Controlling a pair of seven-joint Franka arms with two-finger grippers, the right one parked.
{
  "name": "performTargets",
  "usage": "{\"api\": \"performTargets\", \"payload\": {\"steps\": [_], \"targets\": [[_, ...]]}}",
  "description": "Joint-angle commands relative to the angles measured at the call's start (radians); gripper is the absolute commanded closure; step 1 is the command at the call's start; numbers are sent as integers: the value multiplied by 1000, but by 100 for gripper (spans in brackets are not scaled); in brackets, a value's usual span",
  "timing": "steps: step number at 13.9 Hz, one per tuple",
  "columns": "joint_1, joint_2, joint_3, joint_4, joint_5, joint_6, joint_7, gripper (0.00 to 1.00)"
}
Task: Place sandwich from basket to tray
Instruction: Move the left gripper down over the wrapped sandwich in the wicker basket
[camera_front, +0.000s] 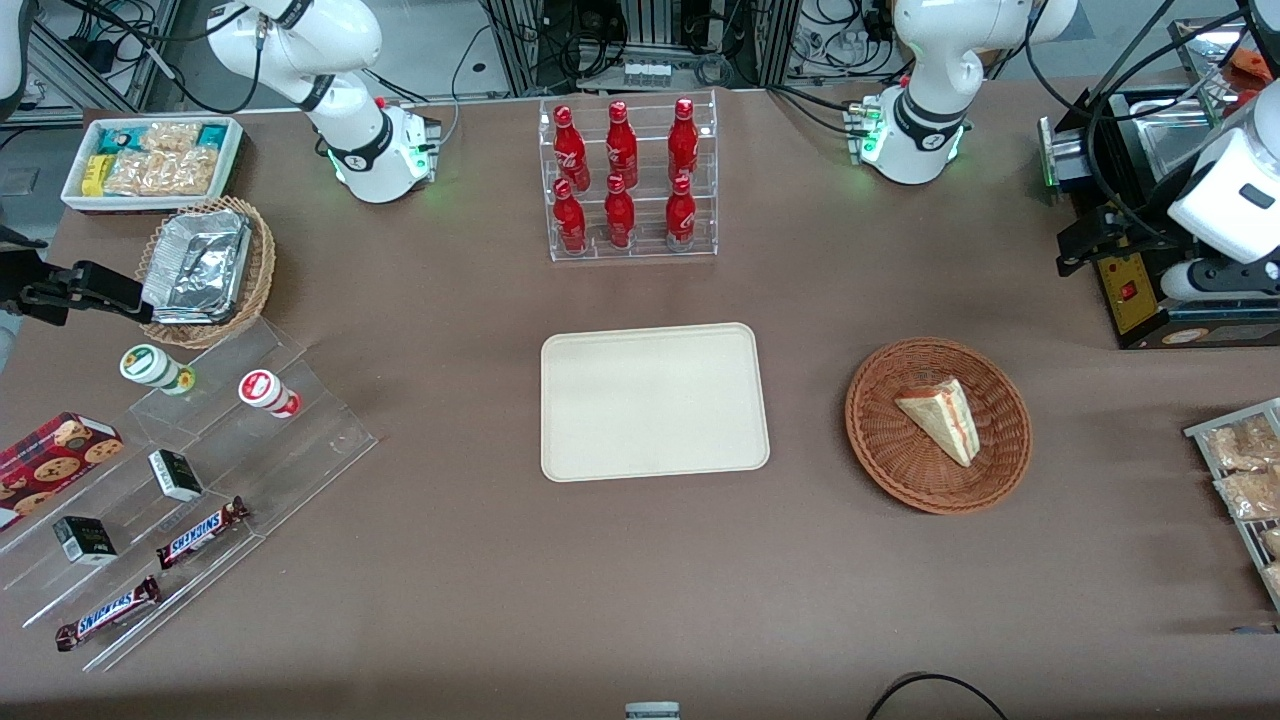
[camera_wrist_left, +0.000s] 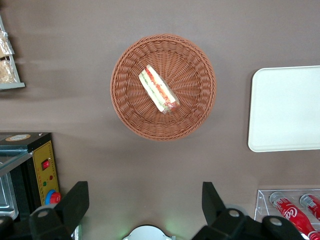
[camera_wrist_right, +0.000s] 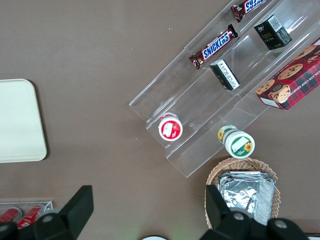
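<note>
The sandwich (camera_front: 941, 415), a pale bread wedge with a red and green filling stripe, lies in the round reddish-brown basket (camera_front: 880, 440). Both also show in the left wrist view: the sandwich (camera_wrist_left: 158, 88) in the basket (camera_wrist_left: 195, 60). The cream tray (camera_front: 653, 400) lies flat and bare beside the basket, toward the parked arm's end; its edge shows in the left wrist view (camera_wrist_left: 285, 107). My left gripper (camera_front: 1085, 245) hangs high over the table, farther from the front camera than the basket, near the working arm's end. It (camera_wrist_left: 144, 200) is open and empty, apart from the basket.
A black control box with a yellow panel (camera_front: 1135, 290) stands under the gripper. A clear rack of red bottles (camera_front: 625, 180) stands farther from the camera than the tray. A rack of snack packets (camera_front: 1245, 480) lies at the working arm's table end. Acrylic steps with snacks (camera_front: 190, 480) lie toward the parked arm.
</note>
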Motion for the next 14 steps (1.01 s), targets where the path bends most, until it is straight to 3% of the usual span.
{"api": "performTargets", "payload": {"steps": [1, 5, 8, 11, 14], "targets": [[4, -9, 17, -5, -16, -7, 31, 0], [2, 12, 17, -43, -8, 69, 31, 0], [1, 1, 16, -240, 3, 297, -4, 0], [1, 6, 16, -351, 3, 457, -116, 0], [-1, 7, 11, -517, 7, 650, -335, 0]]}}
